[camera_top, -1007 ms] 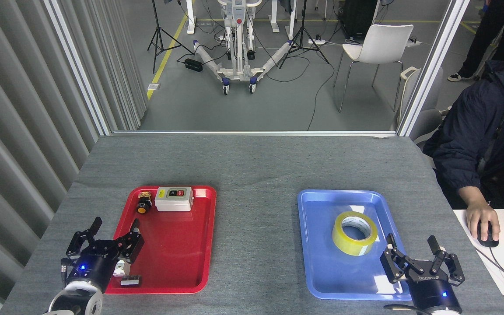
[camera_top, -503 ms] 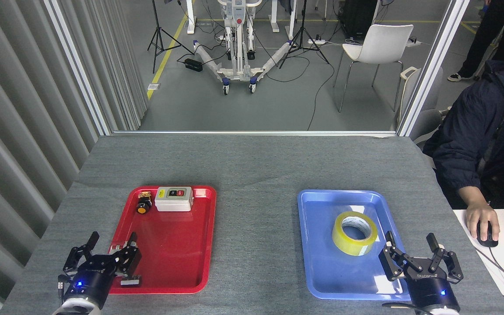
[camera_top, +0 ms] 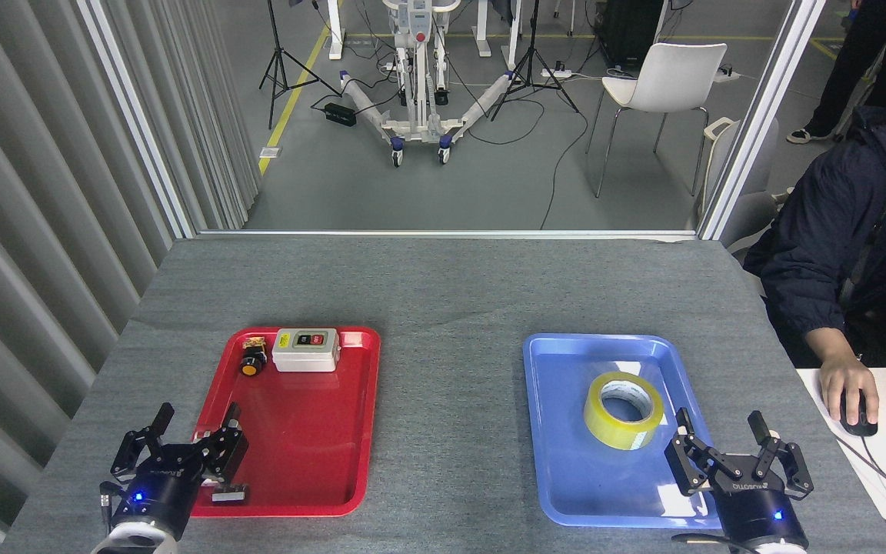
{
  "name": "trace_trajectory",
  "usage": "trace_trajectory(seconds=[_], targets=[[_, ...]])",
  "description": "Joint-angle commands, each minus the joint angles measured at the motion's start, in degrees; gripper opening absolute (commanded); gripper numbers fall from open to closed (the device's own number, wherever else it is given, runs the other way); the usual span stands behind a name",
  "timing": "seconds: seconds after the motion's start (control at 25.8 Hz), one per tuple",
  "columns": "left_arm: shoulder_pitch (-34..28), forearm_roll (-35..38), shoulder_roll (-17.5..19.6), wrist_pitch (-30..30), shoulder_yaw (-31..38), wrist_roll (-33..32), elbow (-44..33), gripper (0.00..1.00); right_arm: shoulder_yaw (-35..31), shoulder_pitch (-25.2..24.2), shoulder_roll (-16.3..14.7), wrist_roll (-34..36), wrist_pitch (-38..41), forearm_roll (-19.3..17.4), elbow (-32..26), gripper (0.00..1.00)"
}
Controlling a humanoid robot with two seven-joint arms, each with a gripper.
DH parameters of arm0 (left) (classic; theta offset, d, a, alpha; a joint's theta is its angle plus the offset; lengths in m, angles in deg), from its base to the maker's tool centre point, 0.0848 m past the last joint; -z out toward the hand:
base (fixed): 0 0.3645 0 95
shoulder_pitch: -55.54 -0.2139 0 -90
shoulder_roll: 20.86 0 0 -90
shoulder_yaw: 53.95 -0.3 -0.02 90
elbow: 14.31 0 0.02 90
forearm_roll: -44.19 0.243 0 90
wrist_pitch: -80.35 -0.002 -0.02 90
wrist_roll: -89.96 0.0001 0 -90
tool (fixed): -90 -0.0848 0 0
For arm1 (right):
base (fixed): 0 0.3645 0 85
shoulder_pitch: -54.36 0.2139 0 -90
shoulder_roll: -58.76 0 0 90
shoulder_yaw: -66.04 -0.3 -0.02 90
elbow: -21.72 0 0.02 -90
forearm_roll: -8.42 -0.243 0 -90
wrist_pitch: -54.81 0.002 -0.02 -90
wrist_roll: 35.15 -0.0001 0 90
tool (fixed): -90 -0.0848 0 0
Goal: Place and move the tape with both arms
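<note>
Tape lies in blue tray, at ten o'clock from right gripper; both grippers' fingers apart, empty. A shallow approach could knock it sliding.

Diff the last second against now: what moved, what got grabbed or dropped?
The left gripper drew back and down toward the near edge, open and empty throughout. The right gripper barely shifted, open. Nothing was taken hold of or let go. The tape sits unmoved in the blue tray; the red tray and its contents are unchanged.

Grey table — red tray, blue tray
</note>
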Motion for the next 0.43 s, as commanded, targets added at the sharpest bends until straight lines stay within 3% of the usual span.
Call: trace_trajectory(seconds=[0.0, 0.39], targets=[[0.02, -0.91, -0.61, -0.07, -0.27, -0.06, -1.60, 1.00, 0.00, -0.09, 0.01, -0.19, 0.04, 0.00, 0.00, 0.99], [-0.24, -0.03, -5.35, -2.53, -1.15, -1.56, -3.44, 1.00, 0.09, -0.26, -0.08, -0.19, 0.04, 0.01, 0.00, 0.99]])
